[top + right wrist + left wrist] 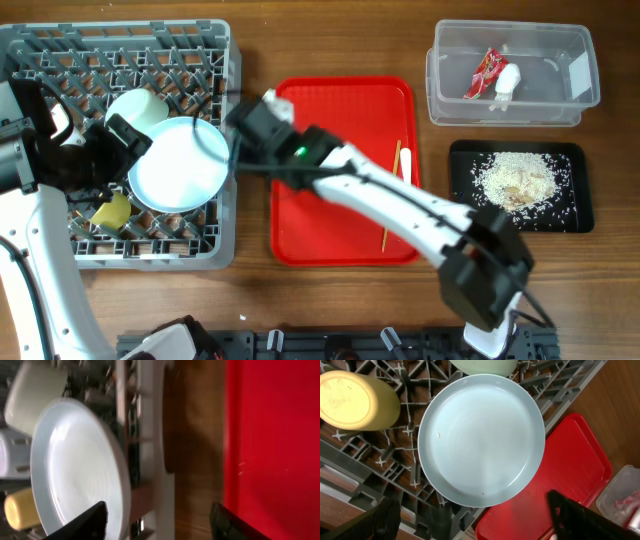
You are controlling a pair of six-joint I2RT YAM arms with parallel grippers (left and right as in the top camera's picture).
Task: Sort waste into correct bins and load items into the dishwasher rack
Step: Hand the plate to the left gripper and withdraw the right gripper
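1. The plate (180, 165) rests in the rack (60, 50) at the frame's left, between the bowl (140, 108) and the cup (112, 212).
2. The right fingers (87, 522) are spread and released, just beside the plate's rim.
3. The left fingers (385, 520) are wide apart over the plate, grasping nothing.

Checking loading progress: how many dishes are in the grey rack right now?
3: pale blue plate by the rack's right edge, mint-green bowl beyond it, yellow cup nearer the robot. The left arm may hide more.
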